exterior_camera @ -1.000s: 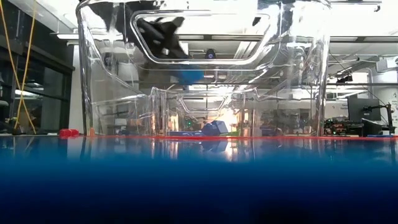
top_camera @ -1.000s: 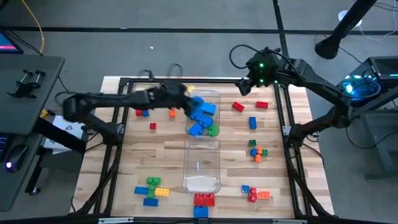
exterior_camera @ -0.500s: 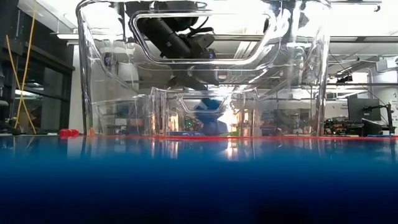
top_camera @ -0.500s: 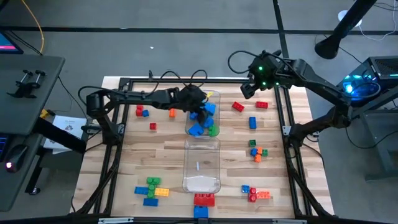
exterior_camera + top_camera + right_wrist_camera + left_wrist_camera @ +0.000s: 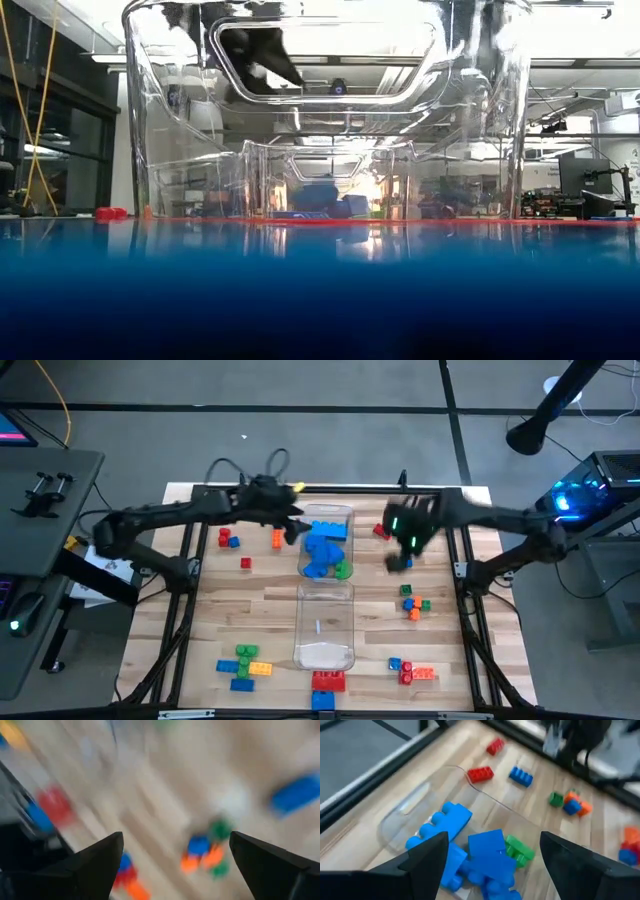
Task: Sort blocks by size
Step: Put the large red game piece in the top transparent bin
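The left gripper (image 5: 291, 528) is hovering just left of the far clear bin (image 5: 345, 520), its fingers spread wide and carrying nothing; the left wrist view confirms the gap between them. The pile of large blue blocks (image 5: 322, 546) is lying inside that bin, immediately right of the gripper, with one green block (image 5: 343, 570) resting at the pile's near edge.

The right gripper (image 5: 400, 556) is moving over the table's right side, fingers parted and empty, close to the single blue block (image 5: 521, 776) lying there.

Count on the table: two clear bins, the near bin (image 5: 324, 622) holding no blocks. Left of the far bin, four small blocks are lying loose: red and blue together, one orange, one red. Two red blocks (image 5: 480, 774) are sitting at the far right. Mixed clusters are lying at right centre (image 5: 414, 603), near right (image 5: 411, 672), near left (image 5: 243, 665) and near centre (image 5: 325, 688); individual counts within these cannot be told.
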Available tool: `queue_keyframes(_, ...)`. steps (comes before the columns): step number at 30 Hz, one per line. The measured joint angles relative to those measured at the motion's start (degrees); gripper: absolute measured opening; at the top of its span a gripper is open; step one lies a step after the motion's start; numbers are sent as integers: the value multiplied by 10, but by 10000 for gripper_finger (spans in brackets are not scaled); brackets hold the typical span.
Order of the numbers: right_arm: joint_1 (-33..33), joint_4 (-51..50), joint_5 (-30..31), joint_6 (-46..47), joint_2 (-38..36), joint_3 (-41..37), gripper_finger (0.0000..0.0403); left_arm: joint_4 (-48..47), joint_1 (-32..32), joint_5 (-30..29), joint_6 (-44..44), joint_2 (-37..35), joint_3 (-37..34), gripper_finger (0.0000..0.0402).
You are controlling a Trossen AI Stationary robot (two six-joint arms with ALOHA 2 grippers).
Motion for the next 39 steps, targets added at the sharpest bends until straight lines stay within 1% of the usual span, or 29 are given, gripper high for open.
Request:
queue_keyframes(4,135,40,-48,162,0,-99,362,55,7,-11,-50,-92,-71,298)
queue_keyframes(7,233,88,-78,319,0,-140,362,68,7,-36,-70,-137,-106,298)
queue_keyframes(10,313,170,-94,492,0,-172,362,68,8,-51,-72,-162,-123,298)
queue_keyframes(13,371,289,-96,648,4,-208,362,69,8,-56,-72,-169,-132,298)
queue_keyframes(16,410,357,-94,736,23,-235,362,66,8,-56,-69,-163,-135,298)
queue_keyframes(20,436,388,-101,774,63,-245,362,66,8,-56,-53,-150,-134,298)
queue_keyframes(25,438,452,-107,789,108,-245,362,64,8,-56,-56,-144,-134,298)
queue_keyframes(28,438,457,-109,791,132,-245,358,65,8,-55,-56,-144,-134,298)
queue_keyframes(30,438,457,-109,792,146,-245,346,65,8,-55,-56,-144,-134,298)
queue_keyframes(36,437,458,-112,794,174,-244,281,65,8,-56,-47,-144,-134,298)
queue_keyframes(39,437,458,-118,795,181,-244,256,65,8,-56,-46,-144,-134,298)
